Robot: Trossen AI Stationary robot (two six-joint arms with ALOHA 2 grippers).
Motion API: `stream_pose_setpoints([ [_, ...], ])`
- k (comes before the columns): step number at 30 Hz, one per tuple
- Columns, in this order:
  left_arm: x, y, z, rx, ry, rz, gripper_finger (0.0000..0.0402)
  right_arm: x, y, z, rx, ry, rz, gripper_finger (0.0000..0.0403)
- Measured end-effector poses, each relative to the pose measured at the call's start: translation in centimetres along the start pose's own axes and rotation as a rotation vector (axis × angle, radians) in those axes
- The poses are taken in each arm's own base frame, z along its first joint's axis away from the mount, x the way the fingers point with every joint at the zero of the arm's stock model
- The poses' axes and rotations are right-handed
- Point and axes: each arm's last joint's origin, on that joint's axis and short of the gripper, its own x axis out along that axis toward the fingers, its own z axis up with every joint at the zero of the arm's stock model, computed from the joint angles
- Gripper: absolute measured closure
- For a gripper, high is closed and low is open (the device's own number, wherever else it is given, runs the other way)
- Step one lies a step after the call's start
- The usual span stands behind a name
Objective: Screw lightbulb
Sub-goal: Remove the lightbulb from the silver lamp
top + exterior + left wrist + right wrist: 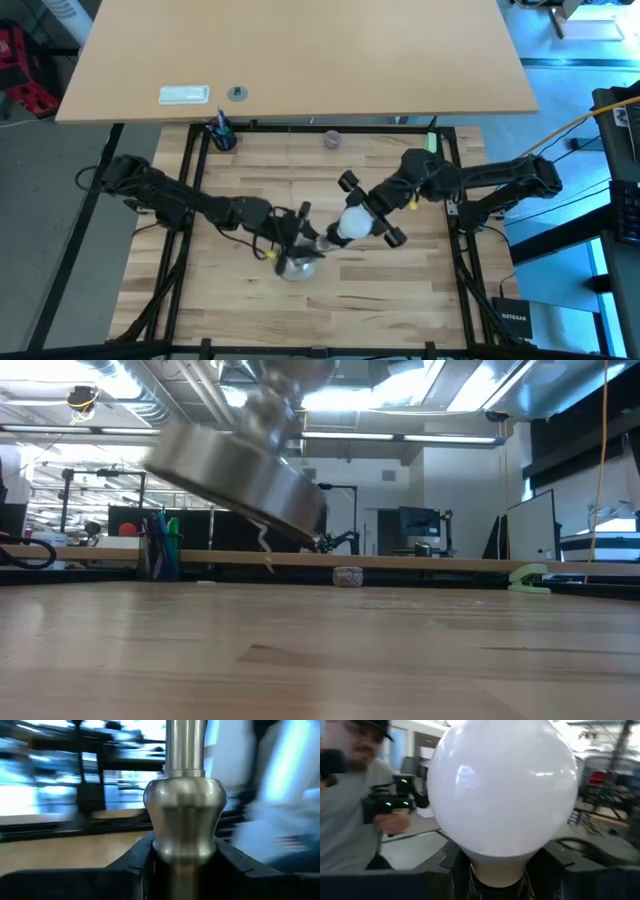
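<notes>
The silvery stand [297, 265] is off the table and tilted; the low view shows its round base [240, 480] in the air. My left gripper [303, 232] is shut on its stem. The white frosted lightbulb [352, 225] sits in my right gripper [364, 216], just right of the stand's top, and fills the right wrist view [502, 785]. The bulb's narrow end points toward the stand's socket end; whether they touch, I cannot tell. My left gripper pinches the stand's stem [184, 855] between its two fingers [131, 865], just below the stem's rounded bulge. The fingers lie across the stem. The stand is lifted clear of the table and tilted. My right gripper pinches the lightbulb at its narrow neck [496, 872], under the round globe, between its two fingers [560, 865]. It comes from the table's right side. The bulb is lifted clear of the table, its globe toward the wrist camera.
A small purplish-grey round object [331, 139] lies at the far edge, also in the low view [347, 576]. A dark cup of pens [222, 135] stands far left, a green item [431, 143] far right. A person [350, 805] shows beyond the table.
</notes>
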Motion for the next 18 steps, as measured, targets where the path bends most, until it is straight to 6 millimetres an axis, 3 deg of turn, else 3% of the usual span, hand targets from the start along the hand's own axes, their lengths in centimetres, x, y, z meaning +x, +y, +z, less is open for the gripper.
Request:
stream_pose_setpoints([
  [3, 0.1, 0.8, 0.1, -0.087, -0.012, -0.172, 0.0283, 0.2, 0.0, -0.1, -0.011, -0.017, 0.069, 0.0251],
  [6, 0.1, 1.0, -0.2, -0.132, 0.025, -0.219, 0.0283, 0.5, -0.2, -0.7, -0.003, -0.002, 0.079, 0.0251],
  [12, 0.0, 1.3, -0.2, -0.086, 0.016, -0.065, 0.0283, 0.6, -0.7, -1.0, 0.029, 0.022, -0.128, 0.025],
  [14, 0.0, 1.4, -0.2, -0.07, 0.015, 0.027, 0.0283, 0.2, -0.7, -0.8, 0.065, 0.04, -0.185, 0.0212],
  [18, -0.3, 1.5, -0.2, -0.034, 0.033, 0.254, 0.0283, -1.2, -0.5, -0.3, 0.127, 0.134, -0.383, 0.0099],
])
